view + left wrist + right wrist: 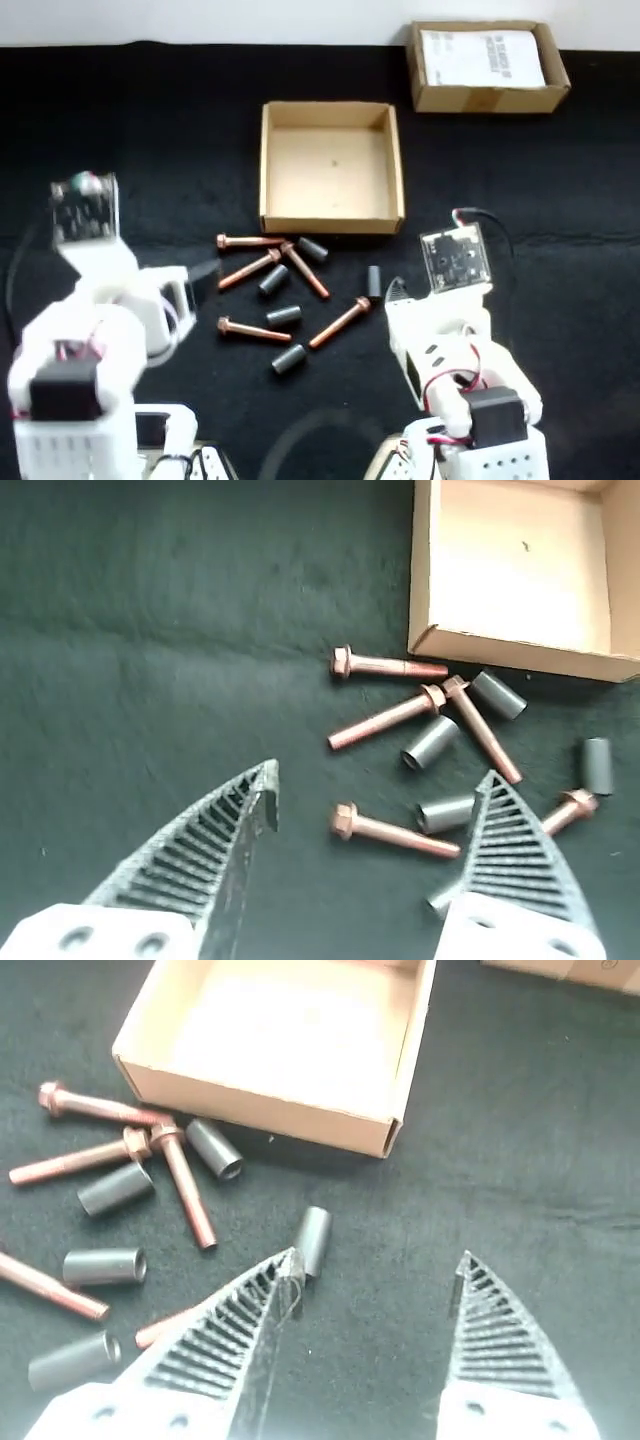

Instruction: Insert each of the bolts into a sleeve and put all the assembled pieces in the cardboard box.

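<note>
- High view — the cardboard box point(330, 165) is sitting open and empty on the desk point(140, 120). Five bolts point(248, 270) and five sleeves point(284, 316) are lying loose just in front of it, between the two arms, none mated yet.
- Left wrist view — the left end effector point(380, 778) is gaping wide and holding nothing. The closest bolt point(395, 835) is lying in the gap with its long axis running finger to finger, and a grey sleeve point(446, 813) is lying just beside its plain end. My read: closing now would be squeezing it end-on, so the wrist needs turning to pinch across the shank.
- Right wrist view — the right end effector point(378, 1258) is standing partly open and empty. The lone sleeve point(313, 1240) is lying just beside one fingertip, just inside the gap, with its axis running roughly along the fingers. A small sideways shift should be centring it. Likely split: right takes this sleeve, left takes that bolt.
</note>
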`<act>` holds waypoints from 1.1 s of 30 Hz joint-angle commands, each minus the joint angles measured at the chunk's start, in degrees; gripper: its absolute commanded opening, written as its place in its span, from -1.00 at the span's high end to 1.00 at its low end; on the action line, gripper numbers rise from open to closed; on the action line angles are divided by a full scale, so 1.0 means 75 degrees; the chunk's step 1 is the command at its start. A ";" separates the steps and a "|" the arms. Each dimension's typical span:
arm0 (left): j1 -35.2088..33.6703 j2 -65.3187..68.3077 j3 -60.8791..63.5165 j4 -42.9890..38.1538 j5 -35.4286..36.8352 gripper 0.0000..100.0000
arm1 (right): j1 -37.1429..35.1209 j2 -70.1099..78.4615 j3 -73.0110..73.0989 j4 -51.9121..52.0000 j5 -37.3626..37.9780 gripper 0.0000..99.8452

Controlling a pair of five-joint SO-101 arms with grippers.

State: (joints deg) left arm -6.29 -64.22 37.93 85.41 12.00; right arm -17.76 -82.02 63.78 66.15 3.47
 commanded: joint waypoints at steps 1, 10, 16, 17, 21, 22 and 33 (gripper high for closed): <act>0.0580 0.1799 -0.1530 0.0785 0.0610 0.38 | 0.0076 0.0944 -0.0838 0.0252 0.0012 0.54; 0.2139 0.2889 -0.1741 0.1313 0.1793 0.38 | 0.0053 0.4366 -0.3464 0.1401 -0.0012 0.54; 0.2186 0.2901 -0.1741 0.1301 0.2145 0.38 | 0.0053 0.6078 -0.4132 0.1717 -0.0023 0.54; 0.2186 0.2901 -0.1729 0.1325 0.2145 0.38 | 0.0053 0.6312 -0.4202 0.1694 -0.0023 0.54; 0.2210 0.2901 -0.0885 0.1114 0.1723 0.38 | 0.0053 0.7156 -0.4566 0.1635 -0.0035 0.54; 0.2210 0.2901 -0.0615 0.0832 0.1629 0.38 | 0.0053 0.7367 -0.4683 0.1623 -0.0035 0.54; 0.2057 0.2913 0.1307 -0.1125 0.1618 0.38 | 0.0088 0.9254 -0.5105 0.0486 -0.0598 0.54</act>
State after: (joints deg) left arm 9.54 -42.59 46.90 79.08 24.48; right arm -17.67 -15.12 28.00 72.22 1.80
